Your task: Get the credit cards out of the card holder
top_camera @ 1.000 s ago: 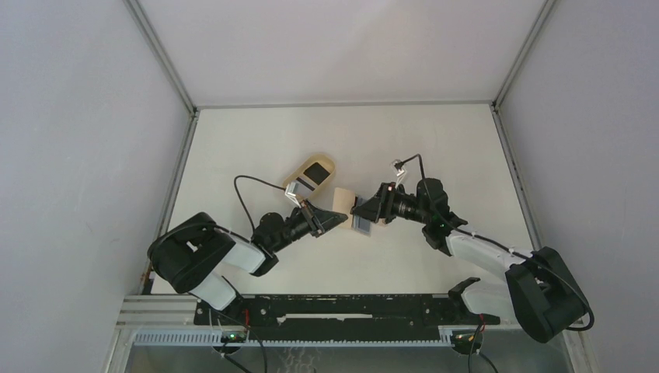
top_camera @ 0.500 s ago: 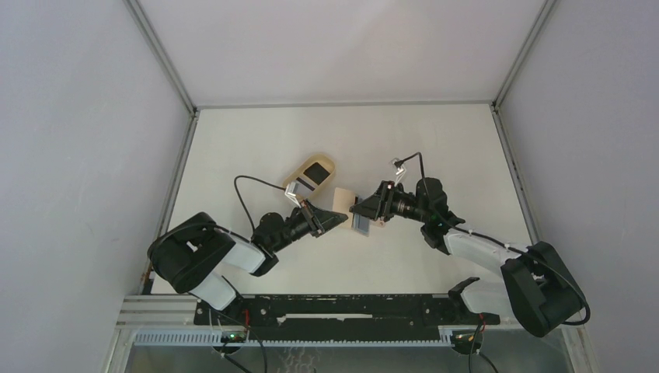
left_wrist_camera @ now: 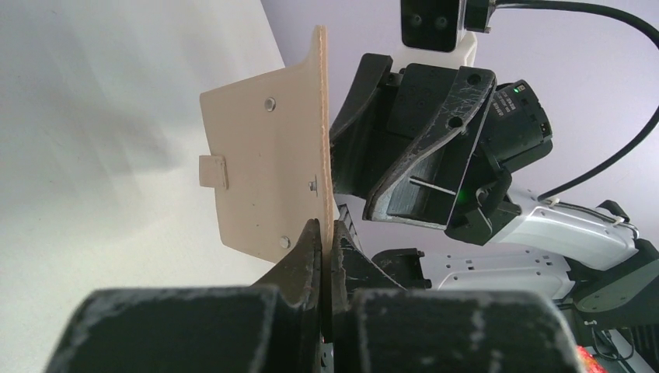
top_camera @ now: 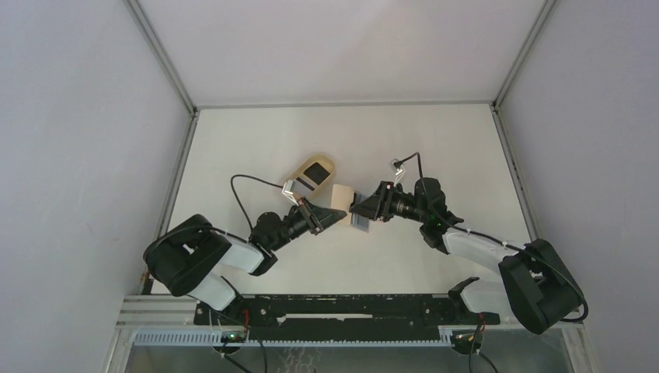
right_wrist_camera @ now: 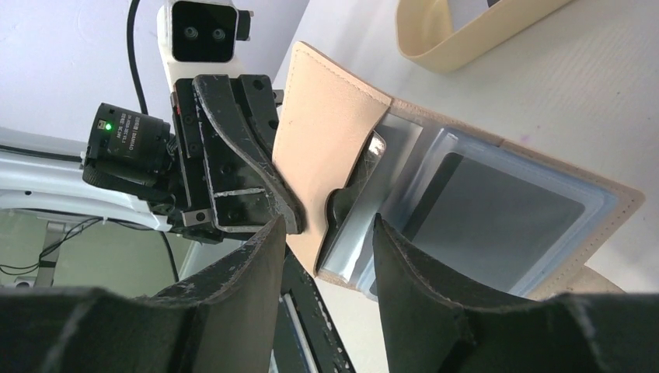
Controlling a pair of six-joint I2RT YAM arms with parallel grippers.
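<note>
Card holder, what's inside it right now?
Inside the open card holder, a dark card sits in a clear grey-blue pocket. A paler sleeve stands beside the raised flap. Whether other cards lie under the dark one or inside that sleeve is covered.

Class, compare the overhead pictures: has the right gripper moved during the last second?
Yes. The right gripper has edged left, slightly closer to the fixed beige tray.

- Beyond the card holder (right_wrist_camera: 330,132) I get only a corner of the tray (right_wrist_camera: 439,47); the picture's top edge cuts off the rest.
- Inside the card holder, the dark card (right_wrist_camera: 497,225) is blurred behind its sleeve; I can't count others.
</note>
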